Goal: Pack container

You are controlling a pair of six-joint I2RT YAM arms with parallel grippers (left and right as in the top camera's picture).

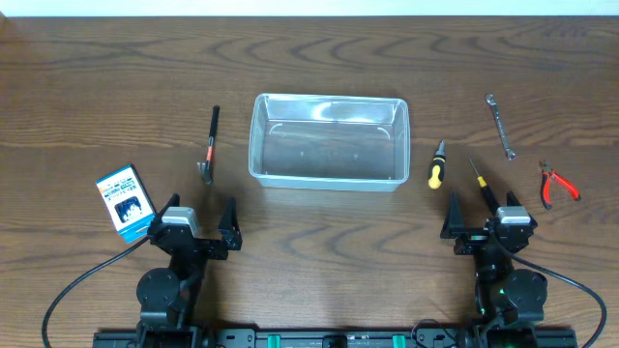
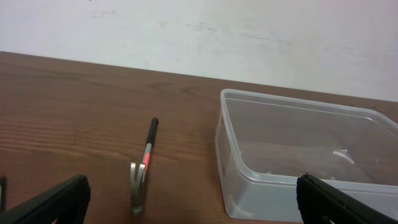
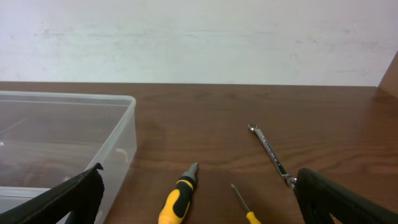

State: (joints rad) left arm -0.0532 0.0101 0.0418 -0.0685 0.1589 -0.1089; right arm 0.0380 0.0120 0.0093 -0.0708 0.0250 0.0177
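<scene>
The left hand [image 1: 202, 205] is raised well above the near edge of the brown wooden bench [image 1: 87, 77]. Its two black fingers [image 2: 53, 202] are spread wide apart, with nothing between them. Just ahead of it lies a black-handled hammer with a red band and a metal claw head [image 1: 210, 145]. The head is at the near end and the handle points away. On the outer side of this hand, near its base, a small blue-and-white card packet [image 1: 126, 201] lies flat and tilted.

The right hand [image 1: 482, 205] is raised above the same near edge, its fingers [image 3: 65, 199] likewise parted wide and closed on nothing. A slim screwdriver with a thin metal shaft and a partly yellow handle [image 1: 483, 186] lies just in front of it, its handle end reaching in beneath the fingers. Beside that, toward the middle, lies a stubby yellow-and-black screwdriver [image 1: 437, 164]. Farther out a silver wrench [image 1: 500, 127] lies at a slant. A pair of red-handled pliers [image 1: 555, 184] lies to the right of the slim screwdriver.

The clear rectangular plastic container with rounded corners and a rim [image 1: 327, 180] stands upright and open-topped in the middle of the bench. It is between the hammer and the stubby screwdriver, touching neither, and ahead of both hands.
</scene>
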